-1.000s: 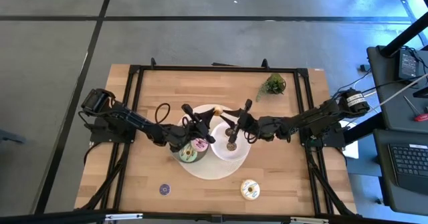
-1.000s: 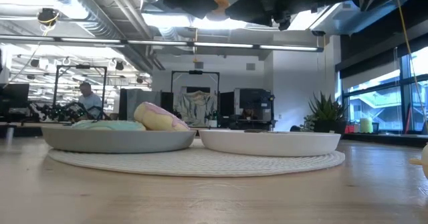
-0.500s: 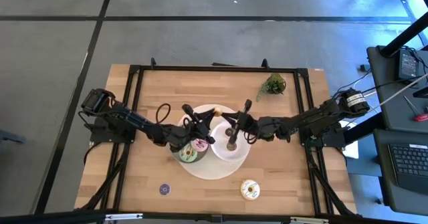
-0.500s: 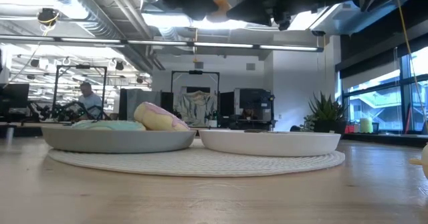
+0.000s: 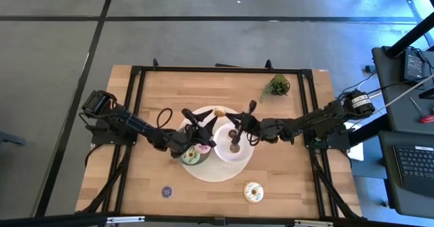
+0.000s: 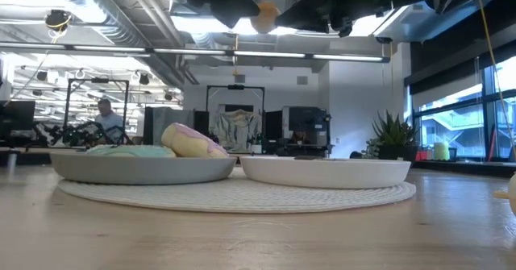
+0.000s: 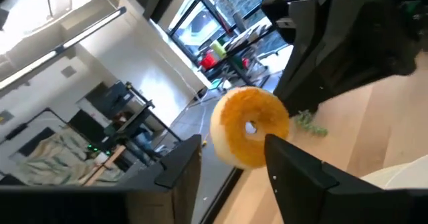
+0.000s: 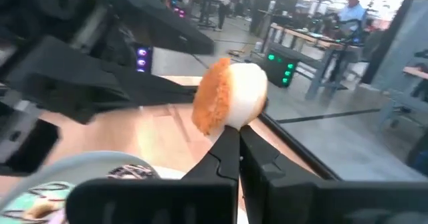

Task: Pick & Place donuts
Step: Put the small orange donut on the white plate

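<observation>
Left arm: I am seeing it reaching in from the table's left edge, bent at the elbow, with the left gripper (image 5: 204, 122) raised over the grey plate (image 5: 183, 157).
Left gripper: spread wide, with the orange mini donut (image 7: 249, 126) showing in the gap.
Right arm: I am watching it stretching across from the right, with the right gripper (image 8: 231, 132) above the white plate (image 5: 230, 160).
Right gripper: pressed together, pinching the orange mini donut's rim from below.
Donut position: hanging in the air between the two arms.
Other donuts: the green donut (image 5: 192, 157) and pink donut (image 5: 203, 146) are lying on the grey plate, the cream donut (image 5: 253, 191) and purple mini donut (image 5: 167, 192) on the table near the front.
</observation>
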Robot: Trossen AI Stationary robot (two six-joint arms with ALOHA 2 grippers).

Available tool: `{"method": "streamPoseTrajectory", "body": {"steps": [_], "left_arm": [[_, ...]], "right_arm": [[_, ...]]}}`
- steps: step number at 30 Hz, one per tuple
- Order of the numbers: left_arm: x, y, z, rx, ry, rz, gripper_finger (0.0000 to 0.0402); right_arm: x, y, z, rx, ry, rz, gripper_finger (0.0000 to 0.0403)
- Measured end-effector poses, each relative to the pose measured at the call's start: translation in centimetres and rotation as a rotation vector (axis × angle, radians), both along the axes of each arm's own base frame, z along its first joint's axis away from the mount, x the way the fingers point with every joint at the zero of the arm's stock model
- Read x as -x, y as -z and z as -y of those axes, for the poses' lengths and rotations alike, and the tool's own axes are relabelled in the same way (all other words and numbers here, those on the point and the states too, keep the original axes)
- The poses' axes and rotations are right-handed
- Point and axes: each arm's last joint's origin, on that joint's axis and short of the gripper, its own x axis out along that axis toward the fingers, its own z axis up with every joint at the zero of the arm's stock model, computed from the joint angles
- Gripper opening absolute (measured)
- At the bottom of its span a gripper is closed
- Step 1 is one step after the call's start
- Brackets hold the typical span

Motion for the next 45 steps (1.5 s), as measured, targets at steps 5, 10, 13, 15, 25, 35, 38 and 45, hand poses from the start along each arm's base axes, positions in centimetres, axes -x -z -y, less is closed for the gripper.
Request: {"method": "streamPoseTrajectory", "body": {"steps": [5, 10, 13, 15, 25, 35, 38, 45], "left_arm": [[0.4, 0.0, 0.8, -0.007, -0.038, -0.011, 0.0182], [0.5, 0.0, 1.0, -0.006, -0.045, -0.010, 0.0186], [0.5, 0.0, 0.8, -0.006, -0.047, -0.009, 0.0183], [0.4, 0.0, 0.7, -0.004, -0.051, -0.007, 0.0181], [0.4, 0.0, 0.8, 0.010, -0.034, 0.011, 0.0180], [0.4, 0.0, 0.8, 0.009, -0.029, 0.011, 0.0180], [0.4, 0.0, 0.8, 0.010, -0.029, 0.011, 0.0180], [0.4, 0.0, 0.8, 0.009, -0.026, 0.011, 0.0180]], "right_arm": [[0.9, 0.5, 0.3, -0.138, -0.044, -0.095, 0.0003], [3.1, 2.1, 2.4, -0.445, -0.101, -0.384, 0.0002], [4.2, 3.0, 3.4, -0.615, -0.195, -0.558, 0.0002], [4.6, 3.3, 3.8, -0.698, -0.282, -0.637, 0.0002], [6.0, 5.4, 6.3, -0.885, -0.378, -0.725, 0.0004], [6.6, 7.6, 6.6, -0.933, -0.319, -0.679, 0.0005], [6.5, 8.4, 6.6, -0.937, -0.315, -0.675, 0.0005], [6.3, 9.0, 6.5, -0.971, -0.324, -0.664, 0.0005]]}}
